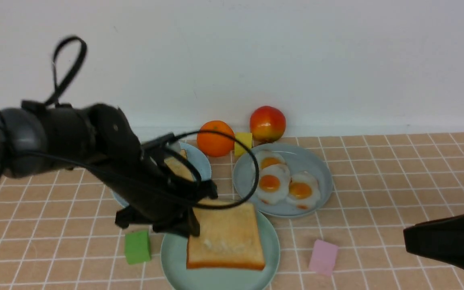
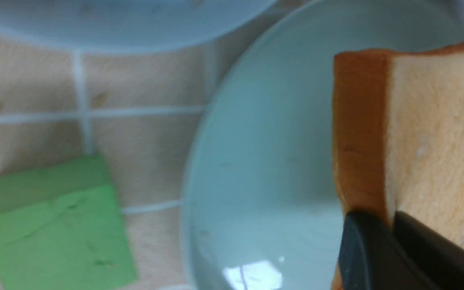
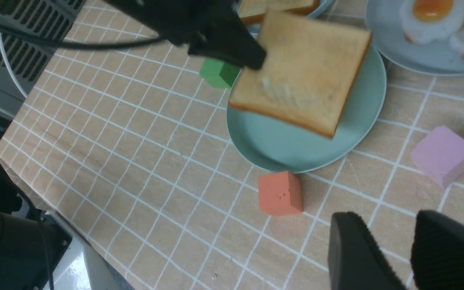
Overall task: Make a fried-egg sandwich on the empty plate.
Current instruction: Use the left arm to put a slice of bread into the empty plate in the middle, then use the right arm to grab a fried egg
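A toast slice (image 1: 226,237) is pinched by its edge in the left gripper (image 1: 195,226) and held over the mint-green plate (image 1: 273,241). The right gripper (image 3: 393,220) is seen well away, jaws set partly apart, nothing between them.

The front view looks forward, low across the table (image 1: 377,181) to the wall (image 1: 256,48), the left wrist view sits very close over the mint-green plate (image 1: 216,278) rim, and the right wrist view looks down from higher; all share that plate, the toast slice (image 1: 226,237) and the green cube (image 1: 137,246).
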